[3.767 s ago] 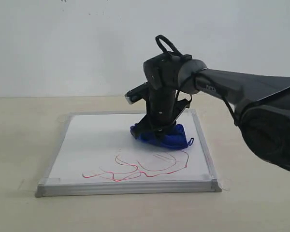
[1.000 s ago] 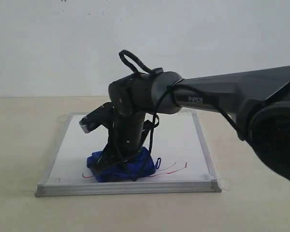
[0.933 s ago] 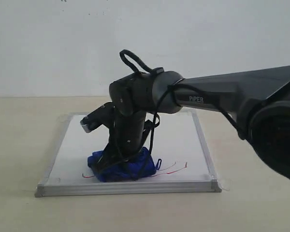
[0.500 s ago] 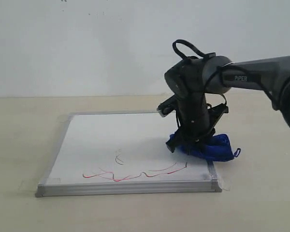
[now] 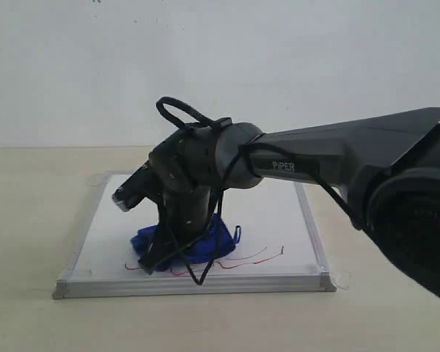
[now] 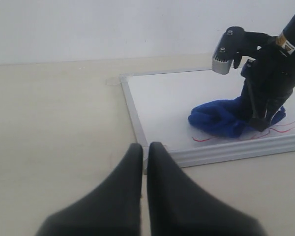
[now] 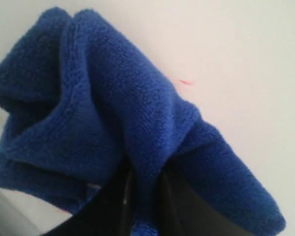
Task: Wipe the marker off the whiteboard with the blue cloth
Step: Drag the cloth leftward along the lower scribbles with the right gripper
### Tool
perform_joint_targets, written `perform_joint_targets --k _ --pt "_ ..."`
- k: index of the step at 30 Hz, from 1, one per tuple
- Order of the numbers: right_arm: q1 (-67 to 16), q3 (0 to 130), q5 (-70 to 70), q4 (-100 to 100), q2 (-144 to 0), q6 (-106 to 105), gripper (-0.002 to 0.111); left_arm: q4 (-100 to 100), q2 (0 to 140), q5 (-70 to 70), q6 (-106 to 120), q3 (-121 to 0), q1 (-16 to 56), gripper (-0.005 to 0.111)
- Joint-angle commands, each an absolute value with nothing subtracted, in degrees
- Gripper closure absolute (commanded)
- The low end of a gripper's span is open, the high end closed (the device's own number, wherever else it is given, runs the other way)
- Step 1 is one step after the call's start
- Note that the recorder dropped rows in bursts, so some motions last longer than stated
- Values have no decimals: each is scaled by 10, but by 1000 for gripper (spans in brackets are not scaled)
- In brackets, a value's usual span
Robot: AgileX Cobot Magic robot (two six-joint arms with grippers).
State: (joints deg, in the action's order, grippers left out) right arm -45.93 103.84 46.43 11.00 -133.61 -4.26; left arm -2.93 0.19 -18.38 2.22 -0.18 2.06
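before me a plain beige table (image 5: 29,315) runs back to a flat white wall (image 5: 73,73); i see their seam as a straight line

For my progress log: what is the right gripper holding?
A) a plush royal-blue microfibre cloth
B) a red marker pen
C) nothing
A: the right gripper pinches a fold of the plush royal-blue microfibre cloth on the white silver-framed whiteboard.

Bunched blue cloth (image 5: 218,242) on whiteboard (image 5: 271,216)
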Motion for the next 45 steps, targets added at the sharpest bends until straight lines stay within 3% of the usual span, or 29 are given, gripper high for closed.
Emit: perform_joint_targets --k 1,9,17,27,32,41,45 --pt "-476 1052 474 -89 -1358 -203 109 -36 0 -182 25 0 25 103" --pt "-462 1102 480 -86 -1379 -213 109 -36 0 -182 25 0 25 103" --pt "-400 1115 510 110 -1413 49 109 -36 0 -182 25 0 25 103" --pt "-350 1115 563 199 -1404 136 109 -36 0 -182 25 0 25 103" --pt "-361 1115 551 145 -1404 102 109 -36 0 -182 25 0 25 103" --pt "-424 1115 491 -90 -1404 -240 109 -36 0 -182 25 0 25 103" --pt "-432 1115 474 -97 -1404 -274 109 -36 0 -182 25 0 25 103"
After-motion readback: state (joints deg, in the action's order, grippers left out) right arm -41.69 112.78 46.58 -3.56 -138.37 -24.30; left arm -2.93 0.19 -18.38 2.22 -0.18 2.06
